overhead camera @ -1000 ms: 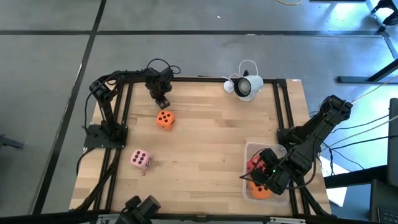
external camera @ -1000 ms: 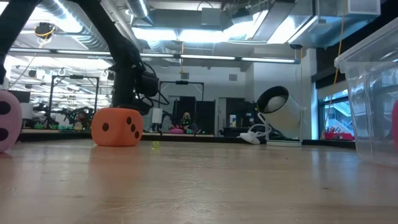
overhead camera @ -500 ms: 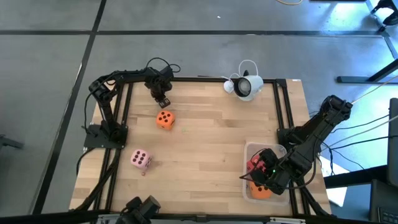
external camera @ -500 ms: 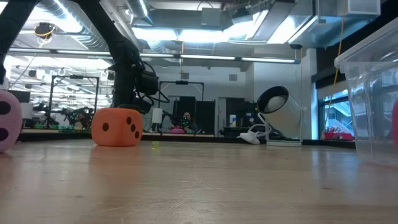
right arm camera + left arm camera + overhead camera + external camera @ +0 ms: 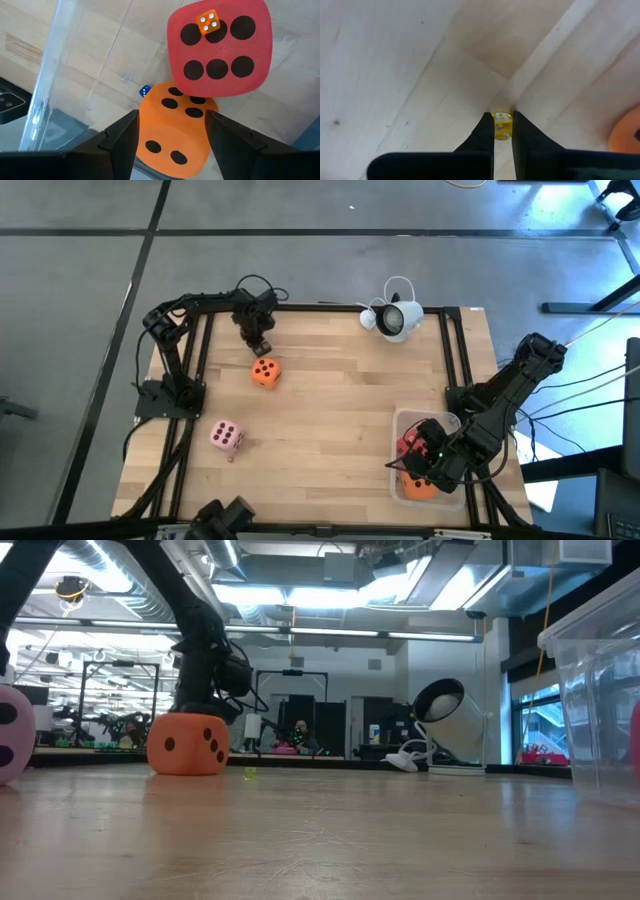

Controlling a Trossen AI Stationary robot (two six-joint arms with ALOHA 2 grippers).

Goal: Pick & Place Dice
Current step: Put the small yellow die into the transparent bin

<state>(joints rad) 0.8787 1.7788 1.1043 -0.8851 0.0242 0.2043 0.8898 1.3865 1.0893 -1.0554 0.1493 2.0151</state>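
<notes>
From above, near the far left corner of the counter: left end effector, low over the wood, just beyond the orange die and apart from it. Toward the near left corner, well clear of both, the pink die. At the near right corner, a clear bin, with the right end effector hanging over it.

At counter level: orange die resting flat, left arm coming down right behind it; pink die cut by the picture's edge; bin wall on the opposite side. Cannot tell the grip from this angle.

Through the left wrist camera: left end effector closed all the way, pinching a small yellow die between the fingertips, just above the boards. Off to one side, a sliver of the orange die.

Through the right wrist camera: right end effector about half spread, gripping nothing. Below it in the bin, a red die, a second orange die touching it, a tiny orange die on the red one, and a tiny blue die on the floor.

Probably hinges on one line: from the held yellow die diagonally across the counter to the bin.
</notes>
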